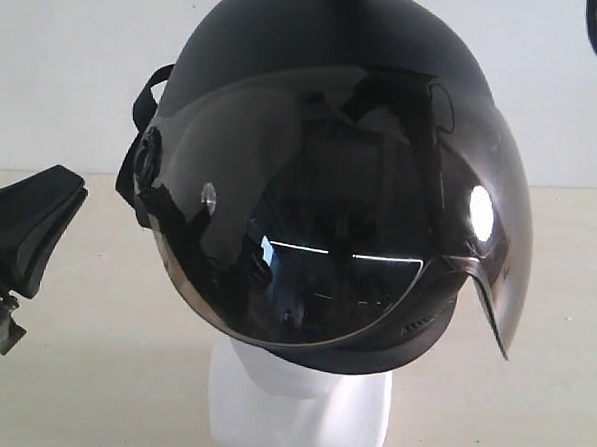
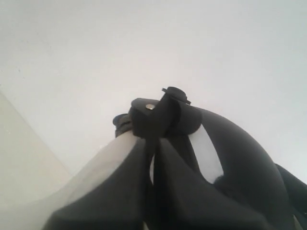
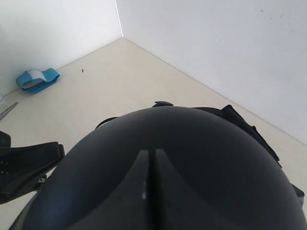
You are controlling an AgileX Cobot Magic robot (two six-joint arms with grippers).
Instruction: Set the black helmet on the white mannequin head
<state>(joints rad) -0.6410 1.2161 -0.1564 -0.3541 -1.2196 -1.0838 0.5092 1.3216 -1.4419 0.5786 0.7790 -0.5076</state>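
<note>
One pale table [image 1: 530, 396] is seen spread across the scene, and it is backed by a plain white wall [image 1: 67, 61]. One black helmet [image 1: 288, 43] is seated on the one white mannequin head [image 1: 299, 414] at the middle of the table, near the exterior camera. The helmet's shell is seen to be matte and round. Its front is covered by a curved, smoky visor [image 1: 359, 217], in which the room is mirrored. A black strap [image 1: 150, 86] is looped at the helmet's left side. The face is hidden behind the visor, so only a little of the chin and the blocky white neck base are shown below the rim.

Two grippers are counted. The left gripper [image 1: 57, 201] is held to the left of the helmet and apart from it, and its fingers are pressed together on nothing. The right gripper [image 3: 149, 155] is poised over the crown, and its fingers are likewise drawn together with only a thin slit between them. Whether the shell is touched by them cannot be told.

One small blue and white band [image 3: 37, 79] is laid on the table by the wall, well apart from the helmet.
</note>
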